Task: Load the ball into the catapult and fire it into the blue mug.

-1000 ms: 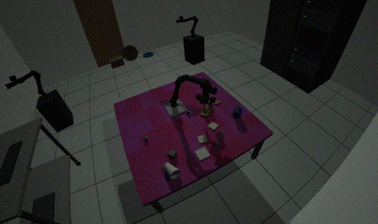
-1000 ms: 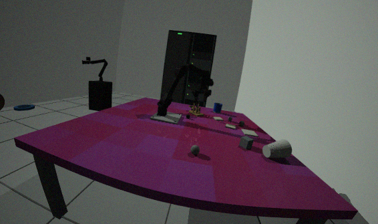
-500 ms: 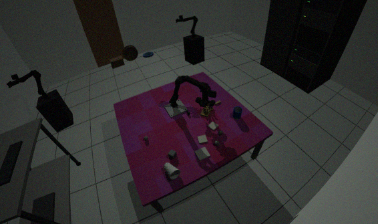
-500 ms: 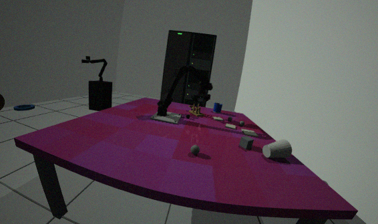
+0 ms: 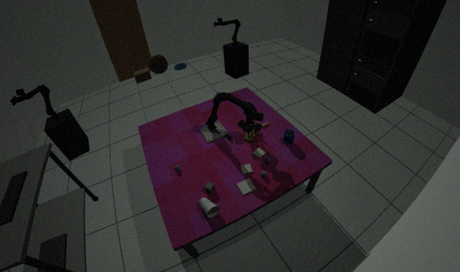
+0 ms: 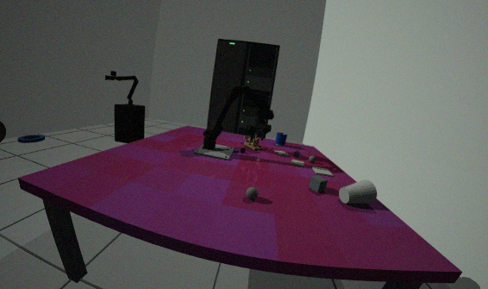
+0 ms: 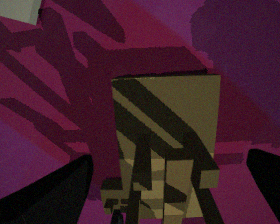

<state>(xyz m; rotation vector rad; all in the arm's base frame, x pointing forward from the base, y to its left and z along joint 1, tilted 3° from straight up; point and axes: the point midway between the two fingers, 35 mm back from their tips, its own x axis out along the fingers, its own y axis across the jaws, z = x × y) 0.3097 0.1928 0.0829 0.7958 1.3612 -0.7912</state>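
The tan catapult (image 5: 251, 137) (image 6: 254, 147) (image 7: 191, 102) stands on the table. In the wrist view its flat base plate and upright frame lie between the fingers. My gripper (image 7: 171, 160) is above it, fingers wide apart and holding nothing. The blue mug (image 5: 288, 137) (image 6: 281, 140) stands upright to the right of the catapult. A grey ball (image 5: 177, 168) (image 6: 252, 193) lies far from the catapult, and small dark balls (image 5: 268, 161) (image 6: 297, 153) lie nearer it. I cannot tell which is the task's ball, or whether a ball sits in the catapult.
A white cup (image 5: 210, 208) (image 6: 359, 192) lies on its side near a grey cube (image 5: 210, 187) (image 6: 318, 184). Several pale flat blocks, among them a large one (image 5: 245, 186) (image 6: 322, 171), lie between the cube and the catapult. The arm's pale base plate (image 5: 207, 136) (image 6: 215, 153) is beside the catapult.
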